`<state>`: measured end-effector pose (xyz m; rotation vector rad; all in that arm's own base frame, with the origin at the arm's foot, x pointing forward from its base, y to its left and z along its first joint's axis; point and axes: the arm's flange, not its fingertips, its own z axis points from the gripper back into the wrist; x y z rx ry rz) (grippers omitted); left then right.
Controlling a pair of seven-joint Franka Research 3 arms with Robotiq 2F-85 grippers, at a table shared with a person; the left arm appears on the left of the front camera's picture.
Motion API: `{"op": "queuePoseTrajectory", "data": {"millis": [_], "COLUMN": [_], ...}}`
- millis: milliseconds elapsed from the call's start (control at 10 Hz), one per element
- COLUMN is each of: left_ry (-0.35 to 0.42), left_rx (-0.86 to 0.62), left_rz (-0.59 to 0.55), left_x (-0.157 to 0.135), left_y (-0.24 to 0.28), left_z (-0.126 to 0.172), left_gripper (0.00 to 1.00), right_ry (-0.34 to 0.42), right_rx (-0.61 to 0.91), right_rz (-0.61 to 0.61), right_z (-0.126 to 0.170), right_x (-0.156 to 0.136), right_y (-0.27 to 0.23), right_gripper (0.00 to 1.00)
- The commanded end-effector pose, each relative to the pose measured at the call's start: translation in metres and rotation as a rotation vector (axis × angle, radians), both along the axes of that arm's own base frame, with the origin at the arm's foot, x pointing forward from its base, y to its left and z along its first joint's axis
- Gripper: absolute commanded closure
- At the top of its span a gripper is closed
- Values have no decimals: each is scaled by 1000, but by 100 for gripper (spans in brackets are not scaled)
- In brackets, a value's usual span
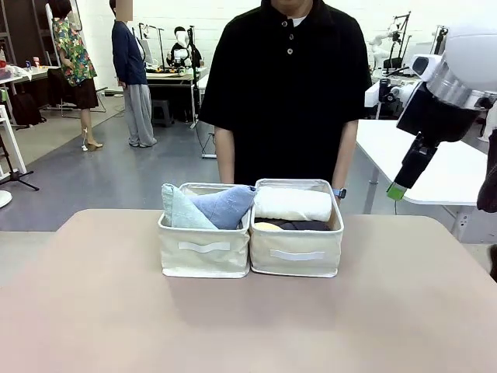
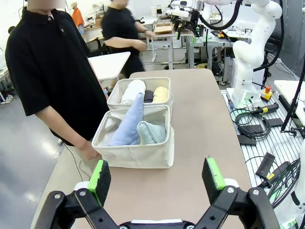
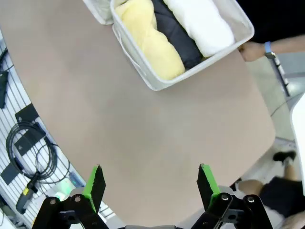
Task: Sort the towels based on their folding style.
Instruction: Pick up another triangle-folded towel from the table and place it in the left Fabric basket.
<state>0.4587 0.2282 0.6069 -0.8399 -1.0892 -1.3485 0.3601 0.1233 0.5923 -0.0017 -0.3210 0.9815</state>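
Frontally, the light blue cone-folded terry towel (image 1: 225, 205) and pale green cone fold (image 1: 182, 210) share the left beige fabric bin (image 1: 203, 252), grouped by fold. Left wrist: the left gripper (image 2: 157, 177) hangs empty, fingers apart. Right wrist: the right gripper (image 3: 151, 186), likewise spread, overlooks yellow (image 3: 147, 40), dark grey (image 3: 178, 36) and white rolls (image 3: 202, 24) sharing the right bin (image 3: 157, 83).

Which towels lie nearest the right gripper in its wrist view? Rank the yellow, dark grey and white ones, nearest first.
From the right gripper, open above the table:
1. Yellow towel, on the bin's near side.
2. Dark grey towel, in the middle.
3. White towel, on the far side, toward the person's hand.
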Motion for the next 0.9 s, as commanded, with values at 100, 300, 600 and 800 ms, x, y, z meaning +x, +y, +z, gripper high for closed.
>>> {"op": "queuePoseTrajectory", "data": {"millis": [100, 300, 600, 800], "left_ry": [-7, -7, -7, -7], "left_rx": [-14, -14, -14, -14], "left_rz": [-1, -1, -1, -1], "left_x": [-2, -2, -2, -2], "left_y": [-1, -1, -1, -1], "left_z": [2, 2, 2, 2], "left_gripper": [0, 0, 0, 0], "right_ry": [2, 2, 2, -5], "right_rx": [-16, -16, -16, -7], "right_rz": [22, 22, 22, 24], "right_z": [2, 2, 2, 1], "right_x": [-2, -2, -2, -2], "right_y": [4, 4, 4, 5], "right_gripper": [0, 0, 0, 0]}}
